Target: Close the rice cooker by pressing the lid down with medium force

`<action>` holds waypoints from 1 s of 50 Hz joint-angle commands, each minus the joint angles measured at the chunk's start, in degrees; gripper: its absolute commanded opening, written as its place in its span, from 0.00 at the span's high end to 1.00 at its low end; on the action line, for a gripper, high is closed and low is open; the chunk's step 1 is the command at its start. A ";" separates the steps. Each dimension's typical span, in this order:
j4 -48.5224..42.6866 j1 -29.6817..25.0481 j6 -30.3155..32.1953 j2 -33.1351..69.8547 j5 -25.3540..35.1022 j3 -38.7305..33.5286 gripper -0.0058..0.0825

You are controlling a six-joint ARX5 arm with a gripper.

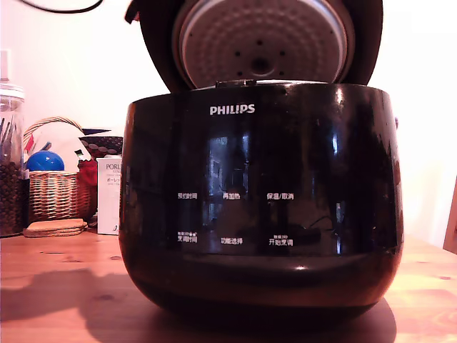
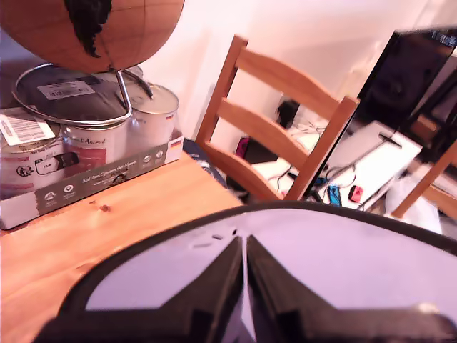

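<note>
end effector [image 2: 245, 286] fingers together over glossy lid [image 2: 371, 264], wooden chair [image 2: 275, 136], tins [image 2: 93, 136], globe [image 2: 93, 32]

Low, close, table-level front view of rice cooker [image 1: 260, 207]; wrist view looking across lid [image 2: 343, 264]; both share lid.

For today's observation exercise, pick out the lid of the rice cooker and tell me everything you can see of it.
The lid is round, glossy black and as wide as the rice cooker. It stands raised behind the pot, its inner face towards the exterior camera. That face carries a silvery-white dimpled plate with a dark central hole and a few small holes around it. The lid's top edge is cut off by the frame. In the wrist view, the gripper, jaws together, lies against a glossy black-rimmed surface that looks like the lid's outer side.
</note>
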 commanded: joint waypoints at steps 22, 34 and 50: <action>13.94 -4.42 -0.09 -1.86 -7.63 -14.91 0.96; 17.07 -7.69 2.62 -2.93 -14.25 -19.26 0.96; 25.51 -9.35 3.41 -4.76 -19.87 -26.05 0.96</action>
